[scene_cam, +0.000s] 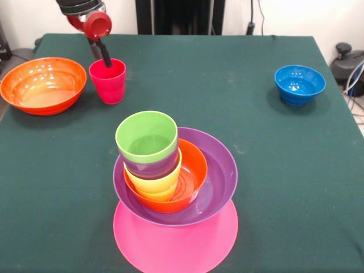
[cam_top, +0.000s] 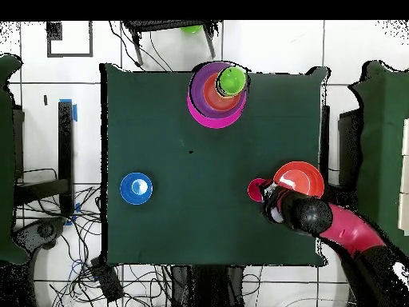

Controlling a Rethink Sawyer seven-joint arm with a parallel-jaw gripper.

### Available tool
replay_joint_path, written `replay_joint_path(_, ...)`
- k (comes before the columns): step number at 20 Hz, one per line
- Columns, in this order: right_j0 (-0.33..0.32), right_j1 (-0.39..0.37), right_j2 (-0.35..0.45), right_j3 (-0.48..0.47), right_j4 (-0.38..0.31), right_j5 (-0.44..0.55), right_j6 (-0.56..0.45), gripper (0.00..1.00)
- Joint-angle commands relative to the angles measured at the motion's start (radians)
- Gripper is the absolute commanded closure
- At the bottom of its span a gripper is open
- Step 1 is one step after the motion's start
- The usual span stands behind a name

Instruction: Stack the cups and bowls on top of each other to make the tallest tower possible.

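The tower (scene_cam: 173,193) is sitting at the near middle of the green worktop (scene_cam: 227,102) in the front view: the upturned pink bowl (scene_cam: 170,244) as base, the purple bowl (scene_cam: 219,176) on it, the small orange bowl (scene_cam: 193,170) inside that, then the yellow cup (scene_cam: 153,185), the purple cup (scene_cam: 151,166) and the green cup (scene_cam: 147,136) nesting on top, leaning a little to one side. The large orange bowl (scene_cam: 42,85) is waiting at the far corner, the small blue bowl (scene_cam: 300,84) well apart at the other side. Now the action: the arm is working at the red cup (scene_cam: 108,81), just beside that orange bowl. The pincer (scene_cam: 106,57) is dipping one dark finger inside the cup's rim; whether it is clamped on the wall I cannot tell. This looks like the pick-up of the red cup. Next, I'd judge, a firm hold on the rim, a clean lift, and a careful carry across to the tilted green cup.
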Motion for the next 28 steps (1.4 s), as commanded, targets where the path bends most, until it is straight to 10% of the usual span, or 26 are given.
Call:
replay_joint_path(1,0.048,0.075,-0.04,0.019,-0.095,-0.076,-0.019,0.0)
replay_joint_path(28,0.084,-0.011,-0.044,0.134,-0.044,-0.084,0.021,0.0)
